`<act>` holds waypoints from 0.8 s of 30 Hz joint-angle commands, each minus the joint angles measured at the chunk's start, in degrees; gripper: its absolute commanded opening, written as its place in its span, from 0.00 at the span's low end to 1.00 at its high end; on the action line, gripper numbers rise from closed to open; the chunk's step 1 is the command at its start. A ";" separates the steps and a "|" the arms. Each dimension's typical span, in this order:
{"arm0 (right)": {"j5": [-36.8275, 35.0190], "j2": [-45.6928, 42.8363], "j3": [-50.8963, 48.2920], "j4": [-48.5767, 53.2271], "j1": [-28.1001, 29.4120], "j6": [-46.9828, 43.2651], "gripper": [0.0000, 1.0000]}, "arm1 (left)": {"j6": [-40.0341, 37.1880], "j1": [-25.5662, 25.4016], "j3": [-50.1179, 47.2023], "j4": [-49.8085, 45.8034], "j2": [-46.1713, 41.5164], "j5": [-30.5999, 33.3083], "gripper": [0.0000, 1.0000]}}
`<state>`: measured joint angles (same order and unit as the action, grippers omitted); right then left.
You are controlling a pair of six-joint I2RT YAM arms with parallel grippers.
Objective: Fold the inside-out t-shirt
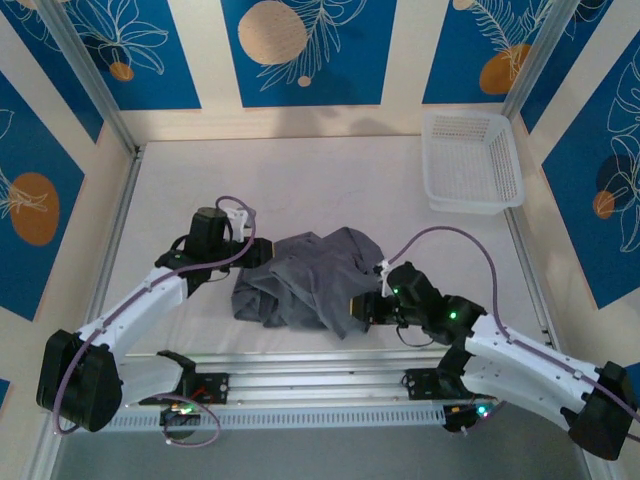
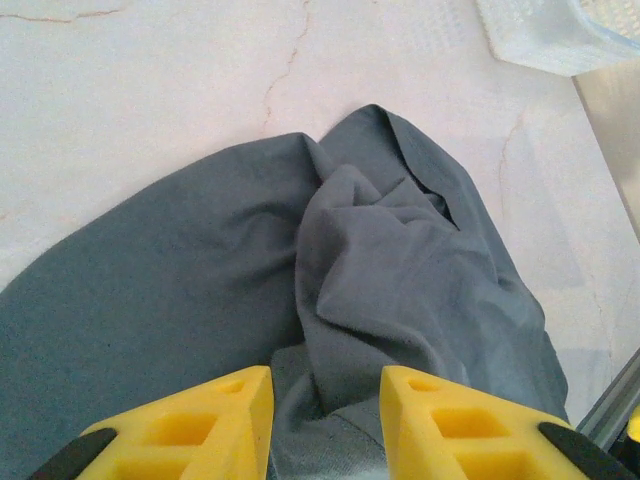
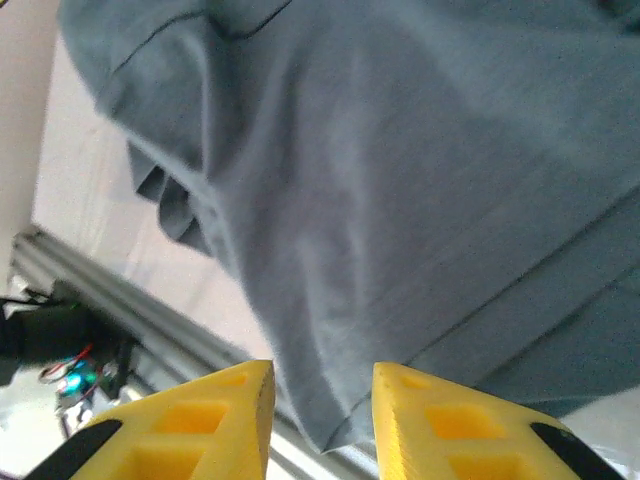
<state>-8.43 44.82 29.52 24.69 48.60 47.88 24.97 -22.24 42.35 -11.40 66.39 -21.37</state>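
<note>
Inside-out t-shirt (image 1: 310, 280) bunched on white table (image 1: 300, 180), btwn both pincers.
Left pincer (image 2: 327, 385) & right pincer (image 3: 322, 375) each spread, grey cloth below. Table top faintly veined; white mesh basket (image 1: 472, 160) well beyond right pincer; blue leaf-print wall panels (image 1: 290, 50) behind.

The t-shirt (image 1: 305, 285) is plain slate grey. My left claw (image 2: 325, 425) and right claw (image 3: 320, 425) have yellow fingers. The table (image 1: 300, 180) is off-white, and the mesh basket (image 1: 470, 160) at its far right corner is white. The wall panels (image 1: 350, 60) are blue with white leaf outlines and orange discs.
</note>
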 commanded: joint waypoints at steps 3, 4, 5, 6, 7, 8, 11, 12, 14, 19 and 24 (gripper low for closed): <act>-6.31 8.35 6.70 8.44 4.62 -10.24 0.32 | -1.41 0.58 -0.42 -0.40 -0.04 0.94 0.34; -7.65 10.61 8.50 9.74 6.63 -13.01 0.32 | -1.55 0.62 -0.50 -0.59 -0.03 0.89 0.34; -9.12 12.79 10.25 11.05 8.71 -15.61 0.32 | -1.67 0.57 -0.51 -0.72 -0.09 1.01 0.34; -10.32 14.60 11.55 12.00 10.73 -17.69 0.33 | -1.81 0.62 -0.57 -0.88 -0.14 1.08 0.34; -11.79 16.93 12.85 12.90 13.14 -19.86 0.33 | -1.90 0.62 -0.58 -0.99 -0.22 1.26 0.34; -13.49 19.26 14.07 13.60 15.60 -21.74 0.35 | -1.94 0.61 -0.67 -1.08 -0.42 1.42 0.34; -18.60 26.77 17.61 16.03 22.38 -25.22 0.47 | -1.94 0.57 -1.12 -0.99 -0.84 1.69 0.34; -20.77 28.94 18.85 17.20 23.86 -25.29 0.52 | -1.86 0.62 -1.22 -0.93 -0.91 1.83 0.34; -26.59 33.86 21.62 20.36 25.86 -23.62 0.60 | -1.72 0.57 -1.75 -0.74 -1.18 1.96 0.34; -32.58 42.05 26.28 24.56 28.15 -22.83 0.66 | -1.89 0.59 -2.08 -0.91 -1.58 1.83 0.34; -37.41 48.08 29.31 27.86 30.36 -21.20 0.63 | -2.21 0.62 -2.15 -1.12 -1.96 2.13 0.35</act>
<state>-39.62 90.98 56.53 47.75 77.78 25.43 23.88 -22.24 40.62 -11.62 65.73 -19.84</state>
